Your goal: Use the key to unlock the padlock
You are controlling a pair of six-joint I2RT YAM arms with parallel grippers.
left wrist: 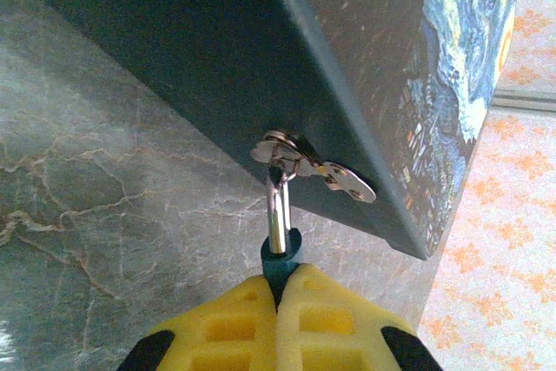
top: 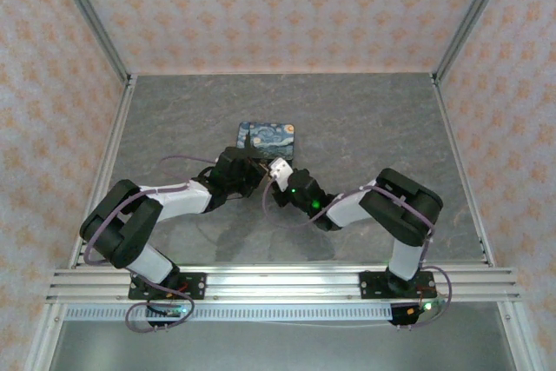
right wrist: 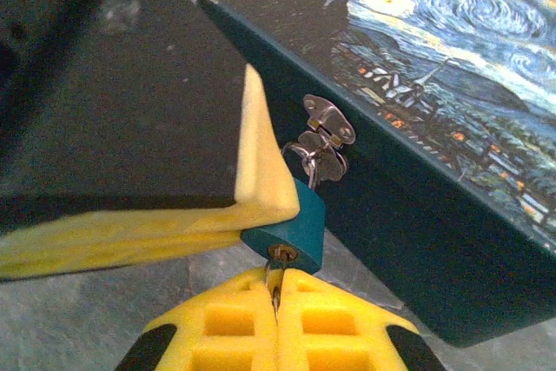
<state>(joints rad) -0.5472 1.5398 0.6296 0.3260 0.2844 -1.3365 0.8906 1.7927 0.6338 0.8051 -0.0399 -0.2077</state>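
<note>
The right gripper [right wrist: 276,280] is closed on the key [right wrist: 275,297], whose tip, just ahead of it, seems to enter the keyhole [right wrist: 280,254] of the teal padlock [right wrist: 301,221]. The left gripper [left wrist: 280,288] pinches the padlock body. Beyond it the shackle [left wrist: 276,210] hangs locked in the clasp [left wrist: 300,158] of the tin [right wrist: 452,84]. Turning remains, I judge.

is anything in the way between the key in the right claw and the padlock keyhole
Nothing visible. The right claw holds the key with its tip right at the keyhole in the end of the teal padlock. The left claw grips the lock body from the side, clear of the keyhole.
</note>
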